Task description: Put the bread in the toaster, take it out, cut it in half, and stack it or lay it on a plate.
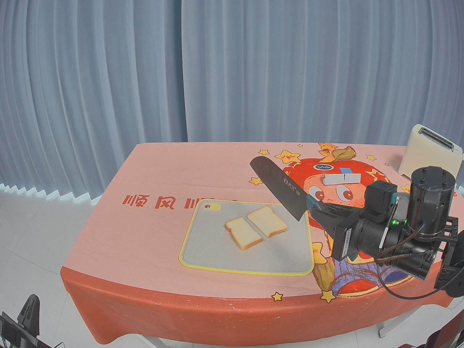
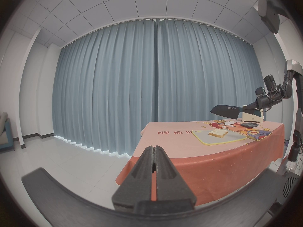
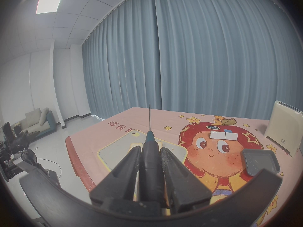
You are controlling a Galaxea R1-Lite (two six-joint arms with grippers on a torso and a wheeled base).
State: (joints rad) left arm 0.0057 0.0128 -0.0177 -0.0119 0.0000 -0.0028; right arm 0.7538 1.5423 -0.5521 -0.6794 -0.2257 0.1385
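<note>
Two halves of a bread slice (image 1: 243, 233) (image 1: 267, 221) lie side by side on the grey cutting board (image 1: 217, 252). My right gripper (image 1: 329, 214) is shut on the handle of a black knife (image 1: 280, 184), whose blade is raised above the board's far right corner, off the bread. In the right wrist view the gripper (image 3: 150, 152) clamps the knife handle (image 3: 151, 167), blade edge-on. A cream toaster (image 1: 430, 153) stands at the far right. A dark plate (image 3: 260, 161) lies near it. My left gripper (image 2: 153, 171) is shut on nothing, low and well off the table's left side.
A small white block (image 1: 342, 178) lies on the cartoon print behind the knife. The pink cloth left of the board is bare. Blue curtains hang close behind the table's far edge.
</note>
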